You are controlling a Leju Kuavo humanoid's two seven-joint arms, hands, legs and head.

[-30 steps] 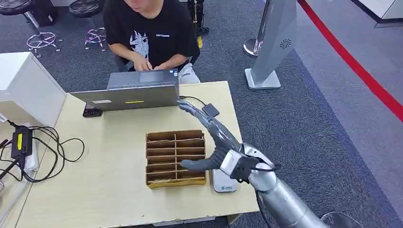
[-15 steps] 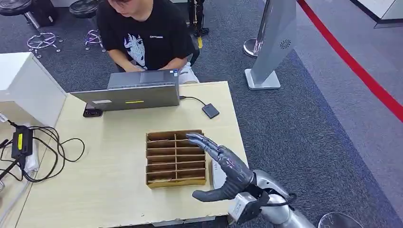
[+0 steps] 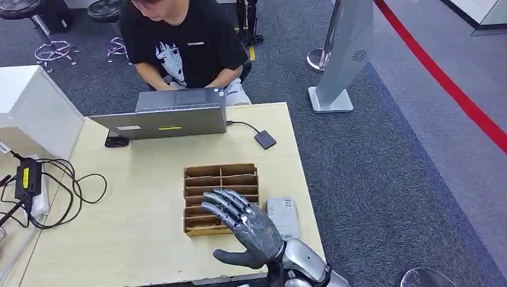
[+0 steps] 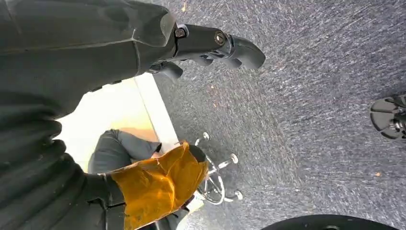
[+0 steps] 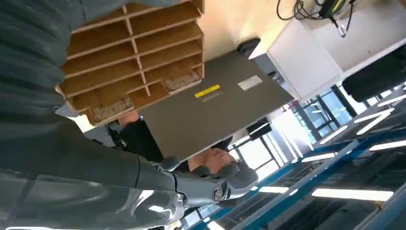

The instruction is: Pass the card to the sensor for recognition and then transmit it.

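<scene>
My right hand (image 3: 245, 230) hovers over the near right corner of the brown slotted box (image 3: 220, 179), with its fingers (image 3: 224, 203) spread and nothing in them. In the right wrist view the same box (image 5: 134, 52) lies close in front of the fingers (image 5: 215, 184). A white-grey flat sensor device (image 3: 283, 216) lies on the table just right of the box, beside my hand. A small black reader (image 3: 265, 139) on a cable sits near the table's far right edge. My left hand (image 4: 210, 40) hangs over the carpet, holding nothing, fingers apart.
A person in a black shirt (image 3: 185, 42) sits at a grey laptop (image 3: 167, 119) at the table's far side. Black cables and a power brick (image 3: 27, 179) lie at the left. A white cabinet (image 3: 30, 107) stands far left, a grey stand (image 3: 347, 54) on the floor to the right.
My right hand has drawn back from near the black reader towards the table's near edge, and now hovers over the box's near right corner. The white-grey device has come into fuller sight beside it.
</scene>
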